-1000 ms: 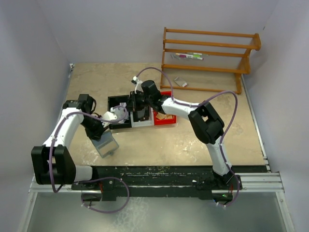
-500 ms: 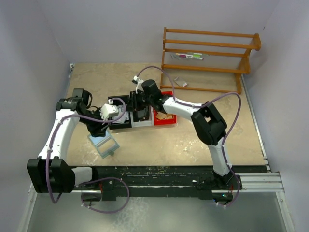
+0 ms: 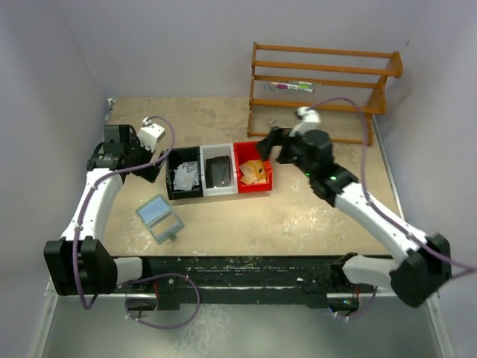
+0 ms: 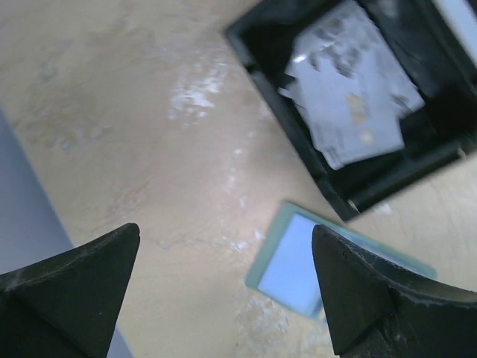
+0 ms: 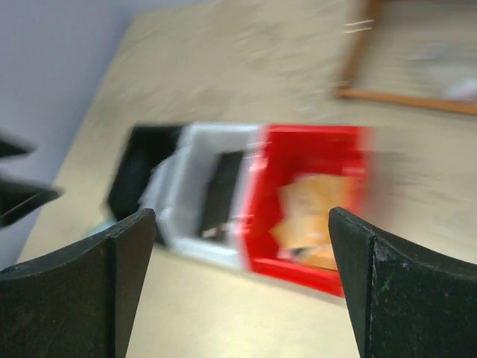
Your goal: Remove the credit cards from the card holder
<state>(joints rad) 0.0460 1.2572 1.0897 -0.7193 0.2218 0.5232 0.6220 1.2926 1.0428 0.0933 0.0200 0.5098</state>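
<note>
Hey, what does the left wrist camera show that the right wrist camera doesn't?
Only the left wrist clearly shows the holder, lying flat on the table beside the black bin, and it shows the pale pieces in that bin, blurred by motion. Only the right wrist, though blurred, shows the red bin with orange contents, a dark item in the grey bin, and the rack. Both show the black bin, the table and their own jaws standing open.
</note>
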